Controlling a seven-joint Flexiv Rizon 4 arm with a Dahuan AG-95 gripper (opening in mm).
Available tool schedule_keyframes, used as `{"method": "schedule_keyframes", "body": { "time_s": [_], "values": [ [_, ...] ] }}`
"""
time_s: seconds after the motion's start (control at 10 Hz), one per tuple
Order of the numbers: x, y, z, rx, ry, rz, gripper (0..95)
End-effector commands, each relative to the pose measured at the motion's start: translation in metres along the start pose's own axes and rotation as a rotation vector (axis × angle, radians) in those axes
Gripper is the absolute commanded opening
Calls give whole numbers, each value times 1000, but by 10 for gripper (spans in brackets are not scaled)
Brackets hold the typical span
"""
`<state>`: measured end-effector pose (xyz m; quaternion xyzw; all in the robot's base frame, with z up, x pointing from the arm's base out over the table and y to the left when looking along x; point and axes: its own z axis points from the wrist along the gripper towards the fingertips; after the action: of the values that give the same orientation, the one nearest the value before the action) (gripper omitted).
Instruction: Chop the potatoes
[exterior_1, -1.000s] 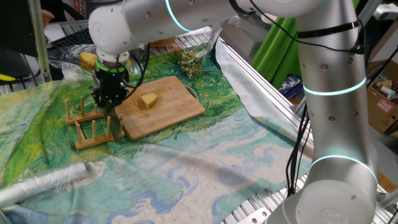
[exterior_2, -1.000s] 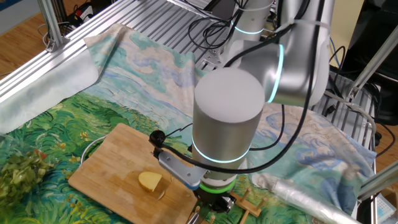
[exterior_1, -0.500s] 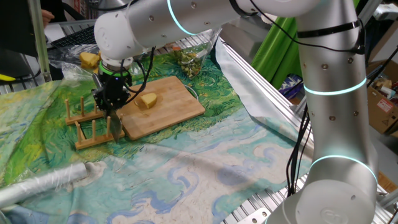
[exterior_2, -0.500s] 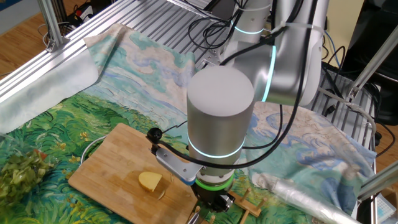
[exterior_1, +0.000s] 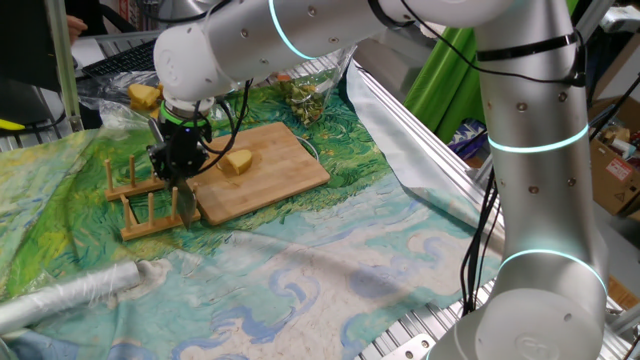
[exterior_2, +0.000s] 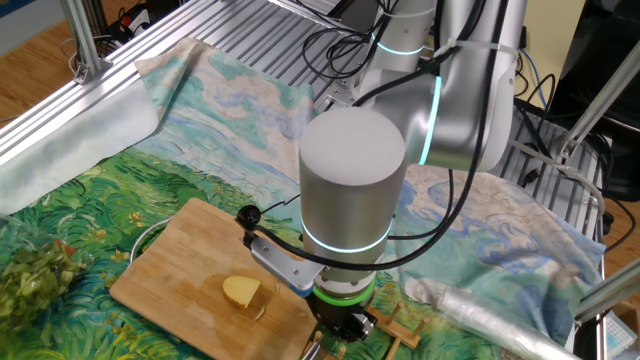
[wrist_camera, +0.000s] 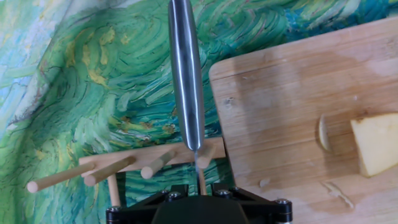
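A pale-yellow, half-round peeled potato chunk (exterior_1: 237, 162) lies on the wooden board (exterior_1: 285, 178); the black pincer (exterior_1: 180, 172) pinches a steel knife (wrist_camera: 186, 74).

A robotics lab: aluminium-profile frame (exterior_2: 110, 90), loose cables (exterior_2: 340, 45) and a painted cloth (exterior_1: 300, 270) over the test table.

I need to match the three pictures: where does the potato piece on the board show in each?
One fixed view: potato piece, mid-board, right of the claw.
Other fixed view, lower centre.
Hand view, right edge, cut off.
Shared landmark: wooden board.
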<state>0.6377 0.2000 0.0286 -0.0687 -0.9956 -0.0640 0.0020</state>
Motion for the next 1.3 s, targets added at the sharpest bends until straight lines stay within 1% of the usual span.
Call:
{"method": "schedule_keyframes", "body": {
  "time_s": [0.1,0.2,0.3,0.4,0.5,0.7,0.8,1.0,1.3],
  "values": [
    [0,0,1,-2,-12,-13,0],
    [0,1,0,0,-12,-12,0],
    [0,1,0,-7,-14,-7,0],
    [1,3,0,-10,-23,0,0],
    [1,4,-1,-7,-27,0,0],
    [2,7,-2,-4,-28,30,0],
    [3,10,-4,2,-30,32,0],
    [5,12,-11,1,-26,32,0],
    [10,11,-30,12,-26,36,0]
  ]
}}
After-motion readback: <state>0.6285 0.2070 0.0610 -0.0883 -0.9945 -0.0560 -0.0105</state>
